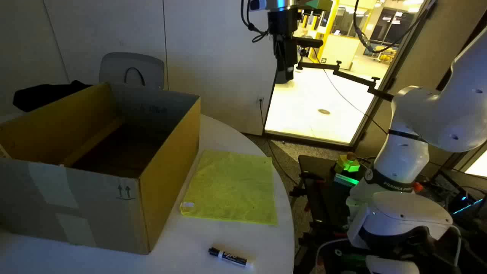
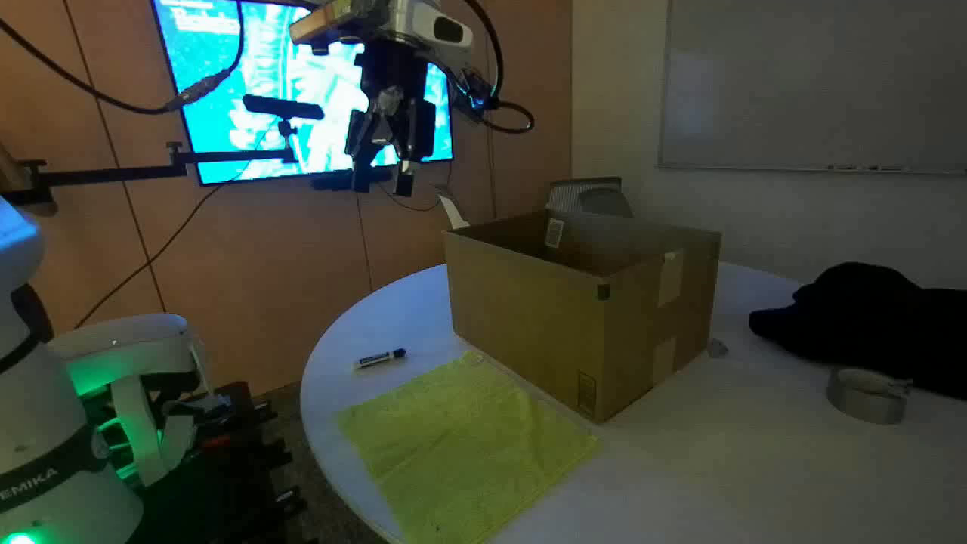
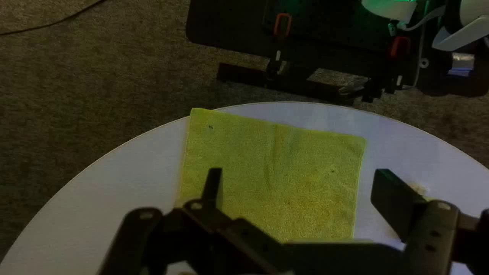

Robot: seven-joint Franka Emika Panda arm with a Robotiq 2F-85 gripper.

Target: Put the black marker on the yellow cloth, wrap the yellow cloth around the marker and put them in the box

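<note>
A yellow cloth [image 1: 231, 187] lies on a round white bench [image 2: 725, 468], a cardboard box [image 2: 559, 329] just beside it. Near another edge of the cloth lies the black-capped marker [image 1: 229, 257]. The tool [image 3: 301, 190] hangs well above the cloth's level — jaws apart, empty. An off-centre grasp could roll the marker away; a loose wrap could spill it.

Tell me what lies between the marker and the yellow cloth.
Just a strip of white tabletop; the black marker and yellow cloth don't touch, as both exterior views show.
</note>
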